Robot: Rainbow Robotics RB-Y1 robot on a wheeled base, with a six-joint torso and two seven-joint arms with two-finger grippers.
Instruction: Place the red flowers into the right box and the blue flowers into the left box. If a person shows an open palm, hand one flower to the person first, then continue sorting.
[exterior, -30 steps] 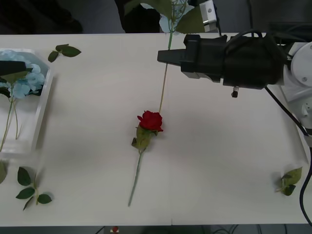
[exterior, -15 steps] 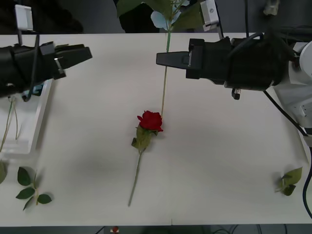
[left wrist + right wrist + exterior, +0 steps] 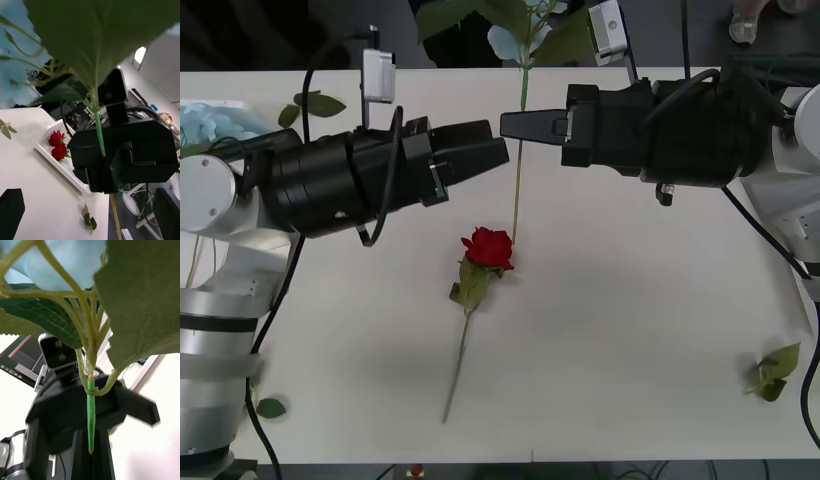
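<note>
the right end effector point(image 3: 510, 124) is closed on the thin stem of one blue flower point(image 3: 515, 38), held upright above the far part of the white surface point(image 3: 630, 300). the left end effector point(image 3: 498, 150) is right beside that stem from the other side; i cannot tell how far it is open. one red flower point(image 3: 488, 247) lies on the surface below them. two more red flowers point(image 3: 56, 145) lie in the right box point(image 3: 71, 174). the left box point(image 3: 220, 108) holds some blue blooms at the surface's left edge.
</note>
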